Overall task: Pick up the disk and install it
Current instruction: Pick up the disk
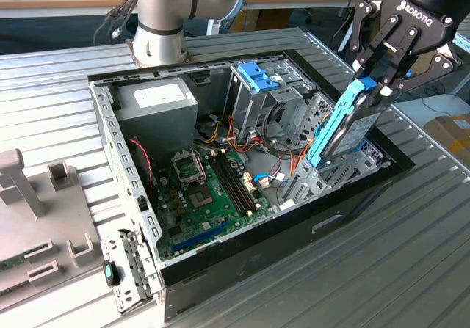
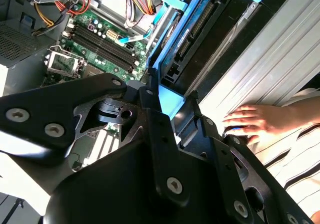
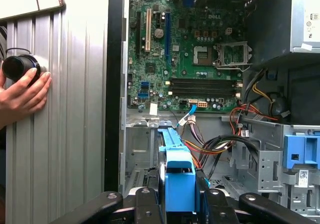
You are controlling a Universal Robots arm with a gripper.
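The disk [image 1: 352, 126] is a grey drive in a light-blue carrier. It hangs tilted over the open computer case [image 1: 242, 229], on the exterior view's right side of it. Its lower end dips in among the silver bays near the case wall. My gripper [image 1: 371, 86] is shut on the blue handle at the disk's upper end. In both wrist views the black fingers clamp that handle: the gripper [image 2: 172, 101] grips above the disk [image 2: 197, 28], and the gripper [image 3: 179, 196] holds the blue handle of the disk [image 3: 179, 176].
The green motherboard [image 1: 213, 188] lies on the case floor, with loose cables beside it. An upright silver drive cage with a blue latch [image 1: 257, 75] and a power supply [image 1: 158, 100] stand at the back. A person's hand [image 3: 22, 91] rests on a black knob [image 3: 17, 66] beside the case.
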